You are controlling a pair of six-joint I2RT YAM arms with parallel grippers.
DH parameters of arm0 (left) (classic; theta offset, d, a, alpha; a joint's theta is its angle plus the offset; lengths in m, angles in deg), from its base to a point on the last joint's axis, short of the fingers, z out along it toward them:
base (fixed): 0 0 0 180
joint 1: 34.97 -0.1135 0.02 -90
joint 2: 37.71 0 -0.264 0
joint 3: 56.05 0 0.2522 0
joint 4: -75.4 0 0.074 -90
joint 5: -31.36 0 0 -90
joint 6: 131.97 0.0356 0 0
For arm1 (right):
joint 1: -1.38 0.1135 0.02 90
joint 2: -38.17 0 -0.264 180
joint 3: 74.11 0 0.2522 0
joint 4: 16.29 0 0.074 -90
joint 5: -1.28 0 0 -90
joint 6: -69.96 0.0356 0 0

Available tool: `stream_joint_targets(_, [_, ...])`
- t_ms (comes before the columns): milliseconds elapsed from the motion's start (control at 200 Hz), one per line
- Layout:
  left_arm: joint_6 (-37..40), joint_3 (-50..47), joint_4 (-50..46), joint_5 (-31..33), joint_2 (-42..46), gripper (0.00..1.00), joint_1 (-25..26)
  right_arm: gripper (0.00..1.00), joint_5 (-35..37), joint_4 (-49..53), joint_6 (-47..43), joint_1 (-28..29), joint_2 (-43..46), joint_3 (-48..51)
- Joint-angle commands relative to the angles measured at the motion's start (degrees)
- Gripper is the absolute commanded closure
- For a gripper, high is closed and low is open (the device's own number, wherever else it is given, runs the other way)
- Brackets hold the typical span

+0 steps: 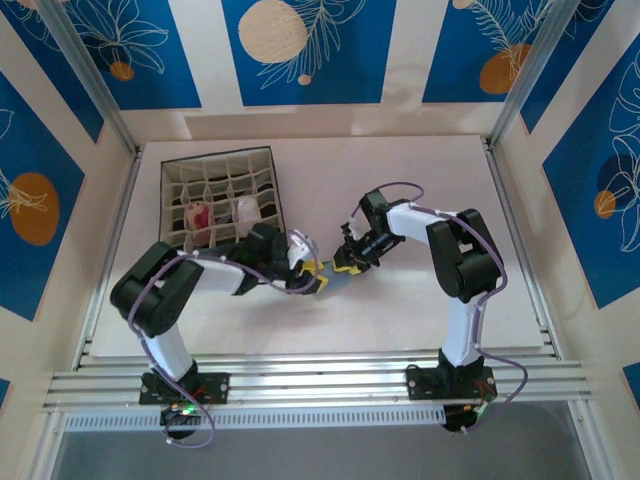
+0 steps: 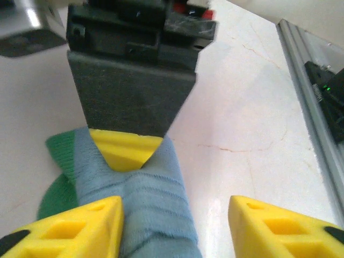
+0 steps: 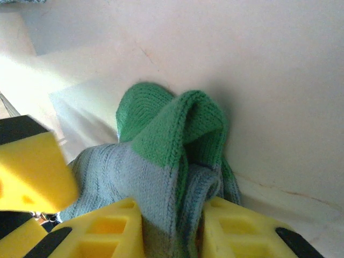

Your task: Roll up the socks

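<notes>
One of the socks, grey-blue [image 3: 123,177] with a green toe [image 3: 172,123], lies bunched on the white table between my two grippers [image 1: 326,280]. My right gripper [image 3: 174,234] is shut on it, its yellow fingertips [image 3: 107,231] pinching a fold of fabric. My left gripper [image 2: 174,226] stands open around the sock's [image 2: 150,199] other end. The fabric touches its left fingertip [image 2: 70,228] and a gap shows beside the right one. A yellow-tipped finger of the right gripper [image 2: 126,150] presses on the sock just ahead. A rolled peach sock [image 1: 200,213] and a rolled white sock [image 1: 246,210] sit in cells of the organizer.
A beige fabric organizer [image 1: 168,200] with many small cells stands at the back left of the table [image 1: 430,170]. A metal rail [image 2: 309,107] runs along the table's near edge. Both arms meet at the table's middle.
</notes>
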Motion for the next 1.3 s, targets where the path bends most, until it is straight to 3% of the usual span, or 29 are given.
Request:
stream_joint_targets(0, [4.79, -4.12, 11.71, 6.66, 4.84, 0.44, 0.37, 0.74, 7.2, 4.22, -0.74, 0.92, -3.72, 0.69])
stream_joint_targets(260, [20.77, -5.93, 2.25, 19.26, 7.42, 0.4, 5.67, 0.74, 7.82, 6.33, -1.36, 1.4, -4.39, -1.15])
stream_joint_targets(630, [23.9, -2.34, 1.75, 21.96, -0.3, 0.4, 8.76, 0.73, 8.87, 8.54, -1.39, 2.63, -4.79, -2.98])
stream_joint_targets(695, [23.41, -1.45, 1.42, 21.99, -1.46, 0.46, 8.76, 0.71, 8.68, 8.63, -1.66, 2.97, -4.72, -3.25])
stream_joint_targets(760, [23.01, -0.92, 0.68, 21.62, -1.73, 0.6, 8.67, 0.62, 8.08, 8.08, -2.42, 3.53, -4.07, -3.17])
stream_joint_targets(885, [20.04, 0.43, -2.26, 18.96, -1.22, 1.0, 7.13, 0.5, 6.88, 4.51, -4.94, 3.71, 0.51, -1.2])
stream_joint_targets(1141, [12.12, 3.61, -8.81, 9.6, -1.53, 1.0, 2.5, 0.41, 10.15, -2.49, -10.92, -0.65, 16.3, 5.5])
stream_joint_targets(1291, [7.57, 7.05, -12.8, 4.19, -3.61, 1.0, 0.39, 0.39, 16.05, -7.07, -17.22, 0.63, 23.13, 9.18])
